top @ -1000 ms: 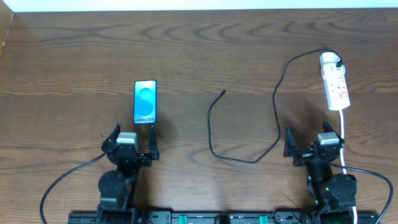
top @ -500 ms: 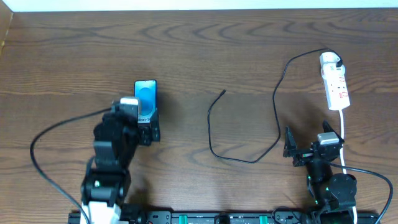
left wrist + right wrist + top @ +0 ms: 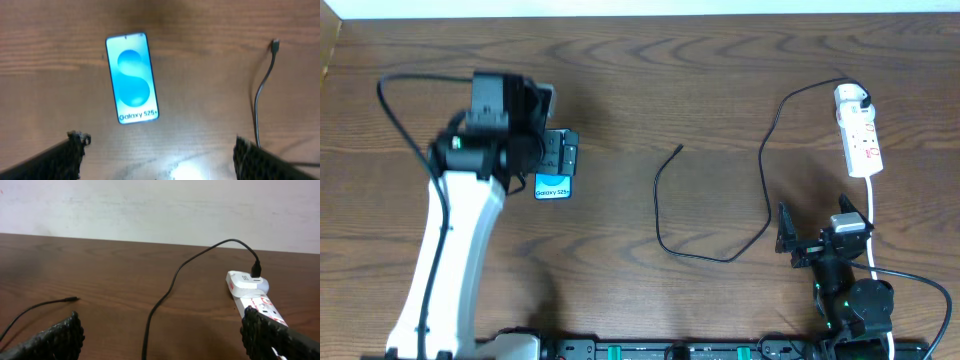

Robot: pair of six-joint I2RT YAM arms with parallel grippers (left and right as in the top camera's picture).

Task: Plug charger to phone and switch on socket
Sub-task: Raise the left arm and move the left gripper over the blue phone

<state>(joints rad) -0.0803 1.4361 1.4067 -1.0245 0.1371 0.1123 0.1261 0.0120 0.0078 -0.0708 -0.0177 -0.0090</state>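
1. Overhead: My left claw [image 3: 560, 152] hangs wide open over the upper half of the phone [image 3: 553, 185] and grips nothing. The phone lies flat, screen up, on the left of the table [image 3: 640, 60]. The charger [image 3: 662, 225] loops across the middle. Its plug [image 3: 678, 149] lies loose on the wood, well apart from the phone, and its adapter [image 3: 853, 97] sits at the far end of the socket [image 3: 863, 145] on the right. My right claw [image 3: 820, 235] waits at the near edge, open and empty, just beside the socket's white cord [image 3: 871, 215].

2. Left wrist: The phone [image 3: 132, 77] glows blue below the left claw [image 3: 159, 140], whose jaws stand far apart with only bare table between them. The plug [image 3: 274, 45] rests at the upper right, clear of the phone. I judge the first step, plugging the charger into the phone, as not yet done. The plug has to be picked up and brought to the phone's port, or the phone carried to it.

3. Right wrist: The right claw [image 3: 162, 325] is spread wide and carries nothing. Beyond it the socket [image 3: 255, 300] lies near the right finger, with the adapter [image 3: 247, 282] seated on it and the charger [image 3: 170, 287] trailing off to the left. I cannot tell whether the switches are on or off. Nothing is touching them, so I count the switching as work left too. As I read it, the task is barely begun, with only the adapter end in place.
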